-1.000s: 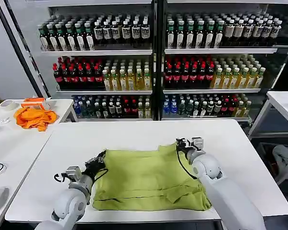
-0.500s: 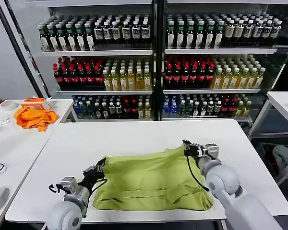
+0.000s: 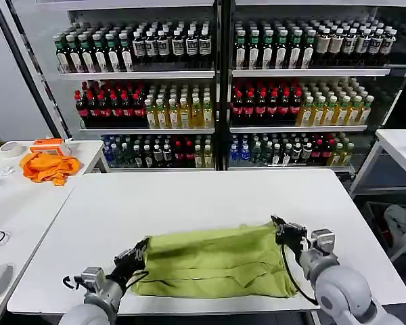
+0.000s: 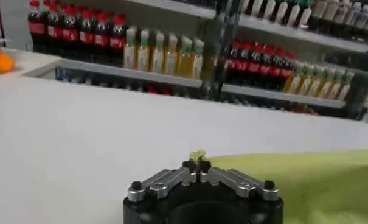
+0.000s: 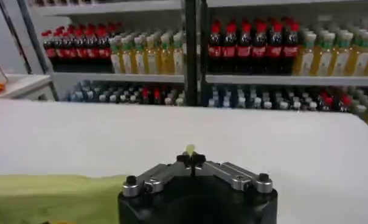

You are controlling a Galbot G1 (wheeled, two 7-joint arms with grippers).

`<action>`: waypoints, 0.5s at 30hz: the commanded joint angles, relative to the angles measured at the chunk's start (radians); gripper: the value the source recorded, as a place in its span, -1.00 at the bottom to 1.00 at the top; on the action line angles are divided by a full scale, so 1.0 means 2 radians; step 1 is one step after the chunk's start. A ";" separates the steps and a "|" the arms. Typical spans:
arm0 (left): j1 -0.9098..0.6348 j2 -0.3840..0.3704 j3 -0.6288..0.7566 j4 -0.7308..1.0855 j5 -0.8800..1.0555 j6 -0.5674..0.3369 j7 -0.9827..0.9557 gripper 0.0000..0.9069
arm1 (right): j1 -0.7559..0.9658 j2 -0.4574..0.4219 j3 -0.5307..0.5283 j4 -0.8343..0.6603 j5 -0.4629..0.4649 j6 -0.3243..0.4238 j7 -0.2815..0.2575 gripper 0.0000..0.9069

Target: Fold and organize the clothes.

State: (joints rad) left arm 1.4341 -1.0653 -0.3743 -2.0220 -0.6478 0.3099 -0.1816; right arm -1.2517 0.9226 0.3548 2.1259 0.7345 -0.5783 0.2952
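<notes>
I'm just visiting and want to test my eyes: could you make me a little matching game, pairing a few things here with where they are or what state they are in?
Things:
1. T-shirt
2. left pincer
3. right pincer
4. orange cloth

Places or states:
A. lying on the side table, at the robot's left
B. shut on the shirt's far right corner
C. spread on the white table, partly folded
D. shut on the shirt's far left corner

Pairs: 1-C, 2-D, 3-B, 4-A

Place: a shop-like test room.
Evidence: shelves (image 3: 216,71) stocked with rows of drink bottles (image 3: 257,101) stand behind plain white tables (image 3: 189,196).
</notes>
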 commanded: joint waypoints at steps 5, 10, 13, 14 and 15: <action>0.008 -0.012 0.004 0.036 0.071 -0.010 -0.003 -0.91 | -0.023 0.015 -0.016 -0.026 -0.026 0.000 0.005 -1.00; 0.005 -0.015 0.005 0.040 0.078 -0.009 -0.002 0.29 | -0.016 0.022 -0.026 -0.036 -0.030 0.000 0.010 1.00; 0.008 -0.018 0.007 0.036 0.105 -0.014 0.005 1.00 | -0.018 0.024 -0.028 -0.037 -0.052 0.000 -0.009 1.00; 0.010 -0.020 0.007 0.034 0.115 -0.021 0.004 1.00 | -0.021 0.024 -0.028 -0.032 -0.061 0.001 -0.020 1.00; 0.013 -0.022 0.007 0.028 0.118 -0.024 0.003 1.00 | -0.023 0.026 -0.027 -0.028 -0.063 0.001 -0.022 1.00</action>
State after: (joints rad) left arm 1.4444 -1.0964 -0.3614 -1.9677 -0.5175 0.2921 -0.1806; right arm -1.2817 0.9628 0.3163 2.0758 0.6646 -0.5778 0.2961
